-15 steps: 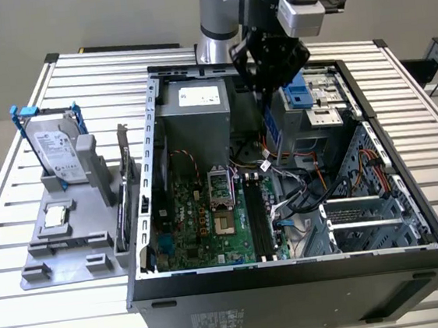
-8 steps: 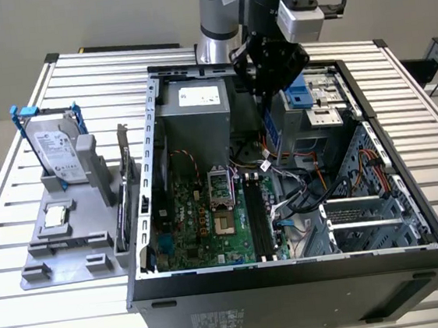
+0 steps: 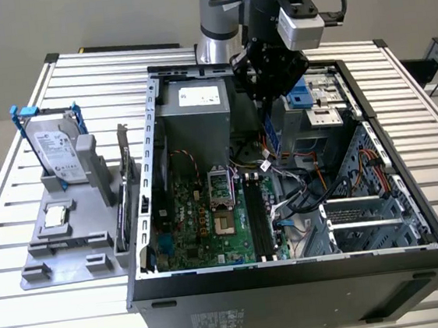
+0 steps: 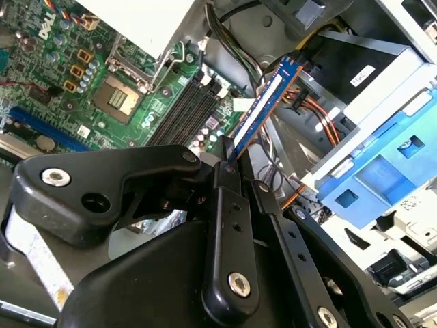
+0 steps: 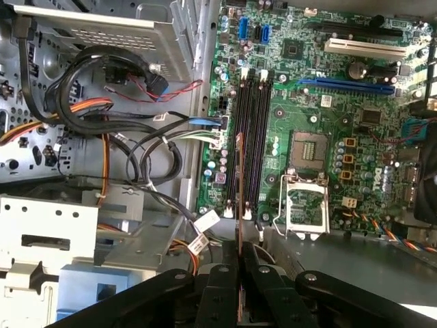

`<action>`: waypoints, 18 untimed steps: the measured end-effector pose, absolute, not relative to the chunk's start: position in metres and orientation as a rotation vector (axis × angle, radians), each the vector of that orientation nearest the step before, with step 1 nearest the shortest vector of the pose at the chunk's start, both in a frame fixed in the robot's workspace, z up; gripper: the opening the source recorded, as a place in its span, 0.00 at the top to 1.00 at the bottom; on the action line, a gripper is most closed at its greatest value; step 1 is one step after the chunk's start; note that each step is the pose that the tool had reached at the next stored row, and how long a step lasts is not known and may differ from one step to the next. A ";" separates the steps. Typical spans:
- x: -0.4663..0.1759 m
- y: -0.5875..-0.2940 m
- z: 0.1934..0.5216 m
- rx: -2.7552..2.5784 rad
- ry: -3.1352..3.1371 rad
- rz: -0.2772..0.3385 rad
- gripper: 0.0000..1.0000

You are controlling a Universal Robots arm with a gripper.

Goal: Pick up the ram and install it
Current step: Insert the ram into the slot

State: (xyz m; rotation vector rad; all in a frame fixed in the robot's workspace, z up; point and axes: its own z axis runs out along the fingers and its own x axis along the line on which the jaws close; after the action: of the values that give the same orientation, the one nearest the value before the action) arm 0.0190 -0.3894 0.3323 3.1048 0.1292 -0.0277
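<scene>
Ram (image 4: pixel 268 101), a slim flat stick with a blue edge, is pinched in the black claw (image 4: pixel 229 158) above the open computer case (image 3: pixel 145 242), over the green motherboard (image 3: pixel 201 217) and its long dark memory slots (image 5: pixel 251 137). From the exterior view's left: a silver hard drive (image 3: pixel 53 150) in a blue frame stands in a grey holder (image 3: pixel 70 242) on the slatted metal table (image 3: pixel 19 201); then the case; bundled cables (image 5: pixel 116 116) lie beside the slots.

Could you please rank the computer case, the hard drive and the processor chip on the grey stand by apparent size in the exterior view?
1. computer case, by far the largest.
2. hard drive, standing in its blue frame.
3. processor chip, smallest.
</scene>
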 end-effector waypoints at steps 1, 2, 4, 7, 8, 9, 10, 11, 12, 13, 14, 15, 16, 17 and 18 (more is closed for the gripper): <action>0.019 -0.390 0.332 3.105 0.129 -0.028 1.00; 0.019 -0.391 0.331 3.105 0.129 -0.028 1.00; 0.019 -0.392 0.330 3.105 0.129 -0.028 1.00; 0.019 -0.394 0.329 3.105 0.129 -0.028 1.00; 0.019 -0.395 0.329 3.105 0.129 -0.028 1.00; 0.019 -0.396 0.328 3.105 0.129 -0.028 1.00; 0.019 -0.396 0.328 3.105 0.129 -0.028 1.00; 0.019 -0.397 0.327 3.105 0.129 -0.028 1.00; 0.019 -0.398 0.327 3.105 0.129 -0.028 1.00; 0.019 -0.399 0.326 3.105 0.129 -0.028 1.00; 0.020 -0.399 0.326 3.105 0.129 -0.028 1.00; 0.020 -0.400 0.325 3.105 0.129 -0.028 1.00; 0.020 -0.401 0.325 3.105 0.129 -0.028 1.00; 0.020 -0.401 0.324 3.105 0.129 -0.028 1.00; 0.020 -0.402 0.324 3.105 0.129 -0.028 1.00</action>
State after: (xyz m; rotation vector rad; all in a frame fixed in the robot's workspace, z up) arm 0.0196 -0.4021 0.3240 3.1047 0.1291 -0.0278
